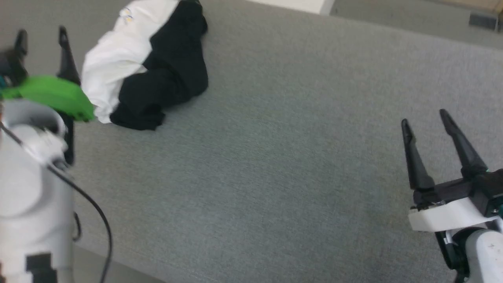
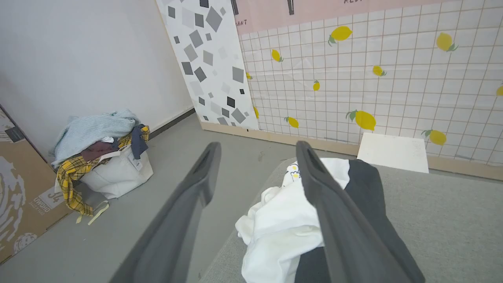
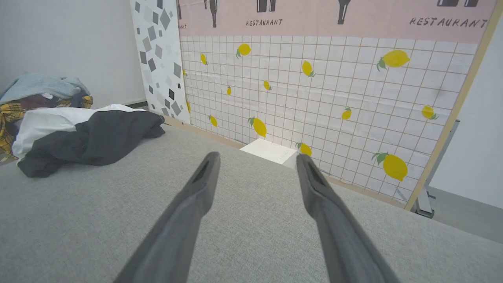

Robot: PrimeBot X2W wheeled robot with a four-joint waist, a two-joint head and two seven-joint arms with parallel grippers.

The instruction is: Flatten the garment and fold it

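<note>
The garment lies crumpled in a heap at the far left of the grey table, white body to the left, black sleeves bunched to the right. A small cartoon print shows near its far end. My left gripper hovers open just left of the heap, nothing between its fingers. In the left wrist view the garment lies below and right of the left gripper, at the table's edge. My right gripper stands open at the lower right, far from the cloth. The right wrist view has the garment at left, well clear of the right gripper.
Beyond the table's left edge on the floor stands a white bag heaped with clothes, beside a cardboard box. A lemon-print tiled panel and a white block stand behind the table. The grey surface between the grippers is wide and bare.
</note>
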